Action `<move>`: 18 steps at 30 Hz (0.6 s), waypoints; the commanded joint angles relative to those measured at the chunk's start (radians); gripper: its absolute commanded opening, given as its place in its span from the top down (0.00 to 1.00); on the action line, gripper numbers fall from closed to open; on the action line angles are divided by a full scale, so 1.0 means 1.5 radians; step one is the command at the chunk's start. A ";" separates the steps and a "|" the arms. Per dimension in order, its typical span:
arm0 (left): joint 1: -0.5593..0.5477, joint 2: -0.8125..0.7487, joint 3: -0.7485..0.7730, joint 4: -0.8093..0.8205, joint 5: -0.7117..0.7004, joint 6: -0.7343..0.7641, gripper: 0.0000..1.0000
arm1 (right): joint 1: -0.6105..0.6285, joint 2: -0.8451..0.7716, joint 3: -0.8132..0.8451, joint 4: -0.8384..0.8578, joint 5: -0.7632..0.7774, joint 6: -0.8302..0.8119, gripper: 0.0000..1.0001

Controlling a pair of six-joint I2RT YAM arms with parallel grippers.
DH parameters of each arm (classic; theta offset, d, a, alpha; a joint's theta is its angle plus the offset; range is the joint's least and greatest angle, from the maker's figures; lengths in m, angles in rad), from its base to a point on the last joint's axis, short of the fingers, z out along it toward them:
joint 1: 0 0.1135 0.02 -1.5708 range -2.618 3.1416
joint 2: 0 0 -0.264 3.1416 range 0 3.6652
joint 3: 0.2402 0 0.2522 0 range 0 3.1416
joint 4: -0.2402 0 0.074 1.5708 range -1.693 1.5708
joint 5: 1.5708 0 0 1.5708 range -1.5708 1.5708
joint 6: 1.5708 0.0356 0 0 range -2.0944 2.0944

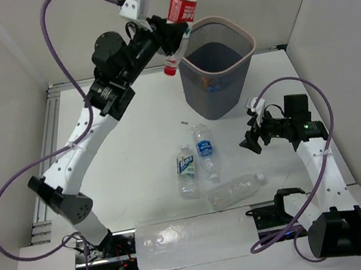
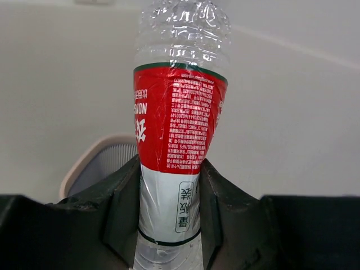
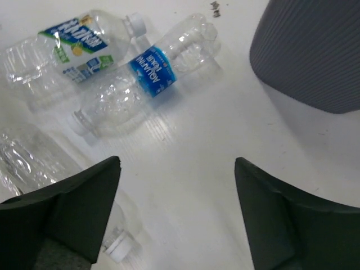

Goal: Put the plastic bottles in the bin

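Step in hand: drop-off of the red bottle (image 1: 182,1). Left gripper (image 1: 169,34) pinches it at mid-body, cap down, held high at 10 o'clock of the bin (image 1: 247,46), which stands at 1 o'clock on the bench (image 1: 138,128). Cap looks just outside the rim, so next move I'd shift toward 3 o'clock until it's over the opening, then release. Right gripper (image 3: 177,169) is spread, holding nothing, low over the bench at 3 o'clock of the 3 lying bottles: green-white bottle (image 1: 185,169), blue bottle (image 1: 203,148), plain bottle (image 1: 235,191). Blue looks nearest; picking it calls for a descent and a pinch across the body.
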 commanded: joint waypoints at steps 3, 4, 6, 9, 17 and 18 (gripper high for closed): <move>0.000 0.156 0.069 0.209 0.028 -0.107 0.85 | -0.002 -0.015 -0.021 -0.057 -0.041 -0.147 0.07; 0.000 0.196 0.090 0.243 0.012 -0.149 0.84 | -0.002 -0.015 -0.021 -0.057 -0.041 -0.147 0.07; 0.000 0.242 0.124 0.297 0.005 -0.171 0.81 | -0.002 -0.022 -0.027 -0.057 -0.041 -0.154 0.06; -0.008 0.339 0.225 0.325 -0.037 -0.180 0.70 | -0.002 -0.028 -0.034 -0.066 -0.041 -0.171 0.04; -0.014 0.394 0.268 0.290 -0.095 -0.145 0.04 | -0.008 -0.069 -0.075 -0.103 -0.035 -0.256 0.00; -0.014 0.388 0.250 0.284 -0.095 -0.145 0.02 | -0.008 -0.075 -0.075 -0.103 -0.035 -0.264 0.00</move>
